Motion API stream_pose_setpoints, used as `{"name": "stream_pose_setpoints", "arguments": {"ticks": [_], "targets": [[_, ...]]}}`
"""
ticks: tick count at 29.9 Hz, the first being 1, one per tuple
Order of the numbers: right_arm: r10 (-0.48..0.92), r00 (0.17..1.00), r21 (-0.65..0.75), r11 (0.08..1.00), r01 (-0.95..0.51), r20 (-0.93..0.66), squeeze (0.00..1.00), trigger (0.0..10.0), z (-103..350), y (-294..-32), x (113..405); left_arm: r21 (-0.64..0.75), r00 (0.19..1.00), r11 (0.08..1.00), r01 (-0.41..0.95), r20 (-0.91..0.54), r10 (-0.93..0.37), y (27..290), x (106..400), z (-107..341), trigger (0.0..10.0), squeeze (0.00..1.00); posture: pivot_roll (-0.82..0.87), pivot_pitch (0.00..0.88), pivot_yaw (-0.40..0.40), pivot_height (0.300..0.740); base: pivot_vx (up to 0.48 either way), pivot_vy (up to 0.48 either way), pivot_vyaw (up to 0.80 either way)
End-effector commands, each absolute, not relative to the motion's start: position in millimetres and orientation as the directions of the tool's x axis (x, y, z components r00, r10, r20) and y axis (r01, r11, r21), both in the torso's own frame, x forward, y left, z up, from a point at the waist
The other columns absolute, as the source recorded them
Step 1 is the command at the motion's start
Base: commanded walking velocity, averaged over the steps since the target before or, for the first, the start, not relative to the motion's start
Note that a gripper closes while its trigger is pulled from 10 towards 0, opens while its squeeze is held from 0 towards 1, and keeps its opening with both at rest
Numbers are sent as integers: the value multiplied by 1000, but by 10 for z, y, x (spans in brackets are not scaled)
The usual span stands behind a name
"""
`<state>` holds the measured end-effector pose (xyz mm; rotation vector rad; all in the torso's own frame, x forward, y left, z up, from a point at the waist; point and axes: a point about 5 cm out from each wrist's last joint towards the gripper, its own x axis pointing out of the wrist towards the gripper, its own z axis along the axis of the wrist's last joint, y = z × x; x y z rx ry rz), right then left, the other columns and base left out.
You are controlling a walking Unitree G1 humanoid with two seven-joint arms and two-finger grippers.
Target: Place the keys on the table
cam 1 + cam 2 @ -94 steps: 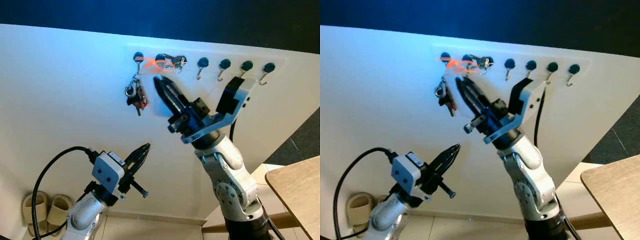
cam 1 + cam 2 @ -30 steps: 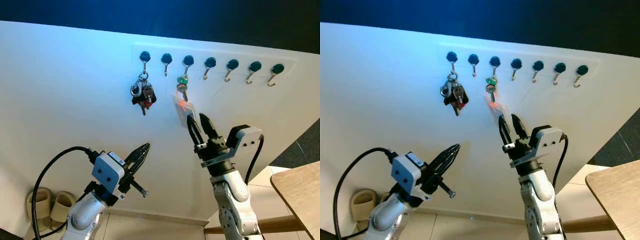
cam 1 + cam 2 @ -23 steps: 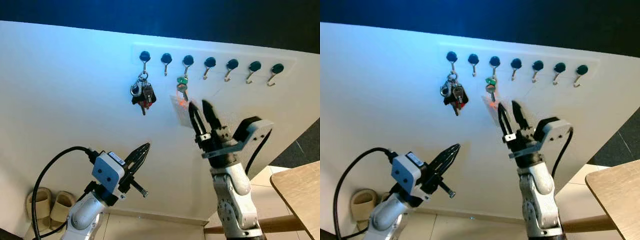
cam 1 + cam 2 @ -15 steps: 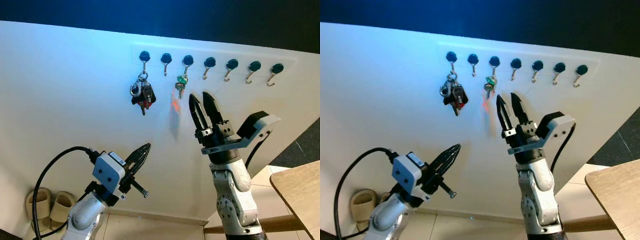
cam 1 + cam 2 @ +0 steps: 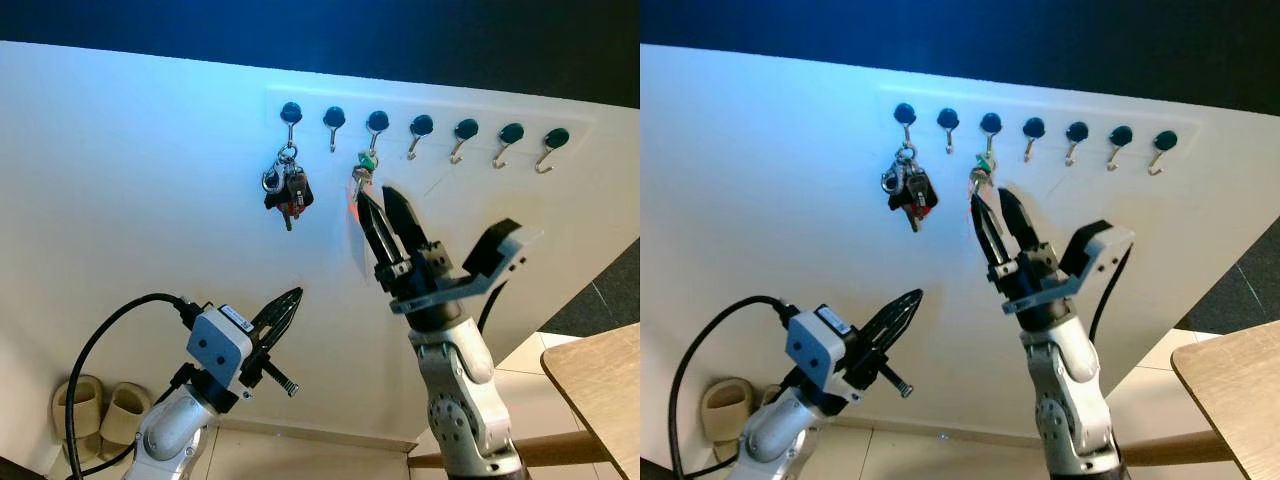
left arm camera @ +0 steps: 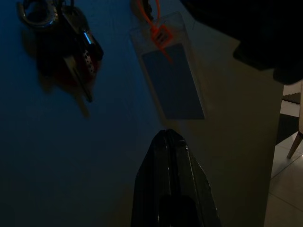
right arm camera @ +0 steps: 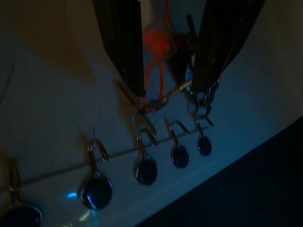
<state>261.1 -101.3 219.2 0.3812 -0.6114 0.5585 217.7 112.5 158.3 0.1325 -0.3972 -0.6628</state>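
A green-headed key (image 5: 364, 168) with an orange strap and a clear card tag (image 6: 173, 80) hangs from the third wall hook (image 7: 144, 165). My right gripper (image 5: 375, 195) is raised to it and open. Its two black fingers (image 7: 125, 47) stand on either side of the orange strap (image 7: 158, 42), just below the key ring, gripping nothing. A darker bunch of keys (image 5: 285, 190) hangs from the first hook. My left gripper (image 5: 288, 300) is held low, away from the wall hooks and shut on nothing; its closed fingertips (image 6: 166, 137) point at the wall below the tag.
A row of several dark-capped hooks (image 5: 465, 130) runs along the white wall. The corner of a wooden table (image 5: 600, 380) is at the lower right. A pair of slippers (image 5: 95, 420) lies on the floor at the lower left.
My right gripper has moved down from near the hooks and opened; it is now around the strap under the green key. The tag has swung. The left arm has not moved.
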Motion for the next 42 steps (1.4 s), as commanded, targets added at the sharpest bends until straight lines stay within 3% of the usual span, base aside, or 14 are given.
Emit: {"name": "stream_pose_setpoints", "arguments": {"ticks": [1,15,36,37,38,39,42], "targets": [[366,677,169,791,-588,639,0,10000,2223,-1033,2585,260,703,768,586,308,-641,1104,2142,1587,10000,0,78,76,-70,740,0,0,0],[278,687,244,792,-559,671,0,10000,2386,-1074,2694,254,695,774,580,340,-633,1096,2153,1648,10000,0,80,85,-67,740,0,0,0],[285,711,339,726,-598,643,0,10000,2427,-989,2782,257,681,772,581,366,-634,1068,2145,1734,10000,0,84,109,-80,740,0,0,0],[285,711,341,725,-599,643,0,5765,2429,-988,2782,257,681,772,581,365,-634,1070,2144,1735,10000,0,84,110,-80,740,0,0,0],[285,711,341,725,-599,643,0,5765,2429,-988,2782,257,681,772,581,365,-634,1070,2144,1735,10000,0,84,110,-80,740,0,0,0],[284,711,342,724,-599,643,0,392,2427,-991,2779,257,682,773,580,365,-634,1070,2144,1736,10000,0,84,111,-80,740,0,0,0],[283,714,347,722,-598,641,0,0,2425,-1001,2776,258,684,774,579,364,-633,1071,2145,1738,10000,0,84,111,-80,740,0,0,0]]}}
